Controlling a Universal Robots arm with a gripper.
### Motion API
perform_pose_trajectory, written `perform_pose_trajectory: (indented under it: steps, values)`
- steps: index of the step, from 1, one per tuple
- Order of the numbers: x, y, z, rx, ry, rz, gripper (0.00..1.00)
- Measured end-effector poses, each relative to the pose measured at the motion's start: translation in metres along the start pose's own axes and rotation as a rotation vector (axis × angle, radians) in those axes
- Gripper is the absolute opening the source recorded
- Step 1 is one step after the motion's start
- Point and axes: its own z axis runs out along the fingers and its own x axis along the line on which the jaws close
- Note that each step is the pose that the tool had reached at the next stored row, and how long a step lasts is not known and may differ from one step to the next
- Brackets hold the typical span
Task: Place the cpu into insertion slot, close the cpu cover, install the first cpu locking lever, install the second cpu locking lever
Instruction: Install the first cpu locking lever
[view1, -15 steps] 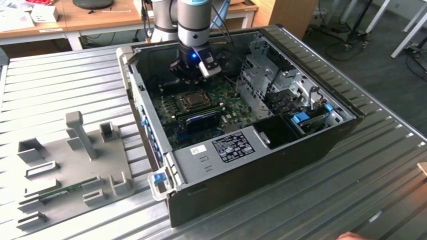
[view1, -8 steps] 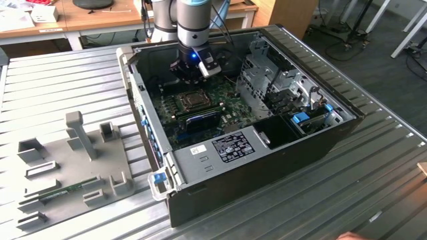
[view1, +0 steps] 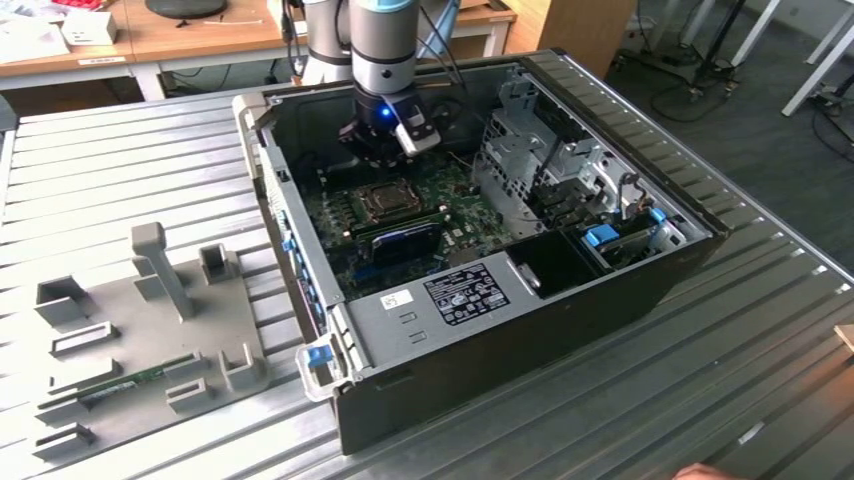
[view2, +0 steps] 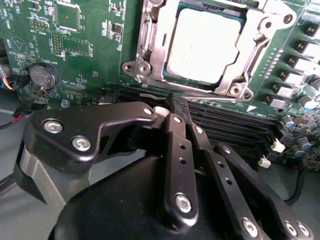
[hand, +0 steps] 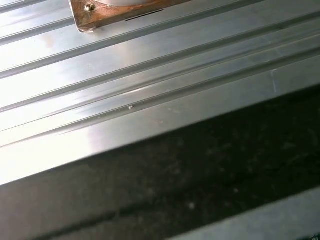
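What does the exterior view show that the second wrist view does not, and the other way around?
Exterior view: the whole open computer case on the ribbed metal table, a grey fixture plate beside it, and the arm reaching in. Second wrist view: the cpu framed by the lowered cpu cover, plus a coin battery. Both: the gripper, the green motherboard and the insertion slot.
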Motion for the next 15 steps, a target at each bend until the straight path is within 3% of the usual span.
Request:
perform_pose_trajectory:
  steps: [15]
  values:
    - [0.0023,-0.0019,0.0012,-0.0019,-0.0087,-0.001,0.10]
